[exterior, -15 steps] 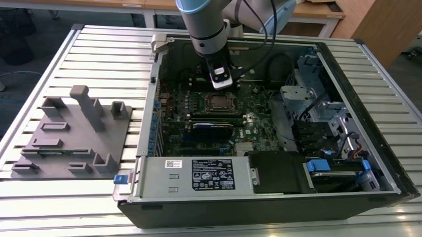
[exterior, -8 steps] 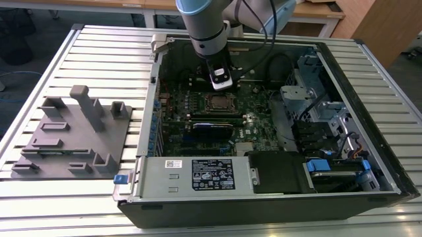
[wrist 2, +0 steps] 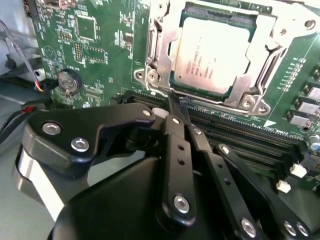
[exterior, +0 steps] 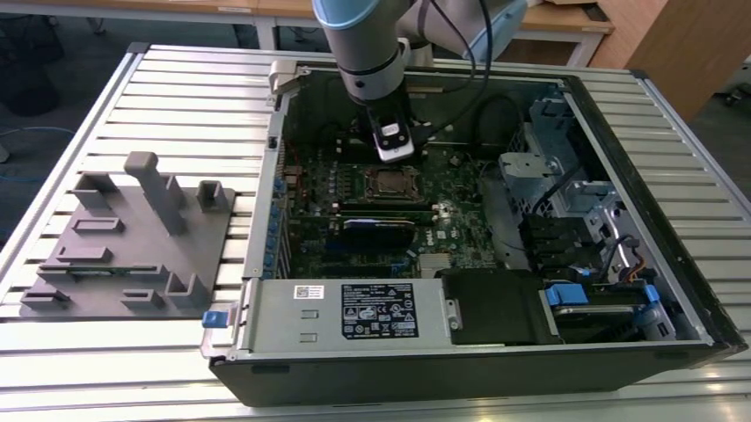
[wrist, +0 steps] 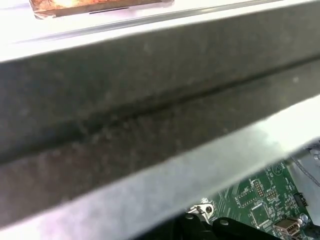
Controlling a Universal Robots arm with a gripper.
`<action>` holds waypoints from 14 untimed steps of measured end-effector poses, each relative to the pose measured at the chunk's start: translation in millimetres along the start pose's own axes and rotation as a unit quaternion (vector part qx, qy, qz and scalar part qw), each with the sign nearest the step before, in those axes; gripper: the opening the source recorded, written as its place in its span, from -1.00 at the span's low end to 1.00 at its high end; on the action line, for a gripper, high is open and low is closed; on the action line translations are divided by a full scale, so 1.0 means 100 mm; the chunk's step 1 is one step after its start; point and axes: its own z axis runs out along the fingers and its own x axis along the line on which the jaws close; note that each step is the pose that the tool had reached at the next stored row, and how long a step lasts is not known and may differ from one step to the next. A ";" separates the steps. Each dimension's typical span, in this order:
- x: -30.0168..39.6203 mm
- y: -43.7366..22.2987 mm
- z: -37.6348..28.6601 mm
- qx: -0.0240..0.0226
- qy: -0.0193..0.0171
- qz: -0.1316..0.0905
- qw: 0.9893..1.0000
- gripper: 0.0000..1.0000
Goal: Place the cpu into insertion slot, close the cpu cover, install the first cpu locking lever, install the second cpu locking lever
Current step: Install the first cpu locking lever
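The cpu (wrist 2: 210, 50), a silver-grey square chip, lies seated in the insertion slot (wrist 2: 248, 103) on the green board. The cpu cover (wrist 2: 159, 47), a silvery frame with a cut-out centre, lies flat around it. My gripper (wrist 2: 172, 106) has its black fingers (wrist 2: 176, 145) pressed together with nothing between them, the tips just off the socket's edge nearest the memory slots. In the exterior view the gripper (exterior: 395, 161) hangs just behind the cpu (exterior: 388, 182) inside the open computer case. The locking levers lie down along the sides of the cover.
Long black memory slots (wrist 2: 245, 132) run beside the socket, and a coin battery (wrist 2: 67, 81) sits on the board. The case wall (wrist: 150, 100) is close to the wrist. A power supply (exterior: 352, 310), drive cage (exterior: 564, 189) and a grey fixture (exterior: 129, 237) on the slatted table surround the work.
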 end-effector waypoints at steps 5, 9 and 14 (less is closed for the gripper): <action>0.000 -0.001 0.000 -0.011 0.004 0.004 1.000 -0.80; 0.000 -0.002 0.000 -0.012 0.004 0.004 1.000 -0.80; -0.009 0.011 -0.024 -0.013 0.004 0.004 1.000 -0.80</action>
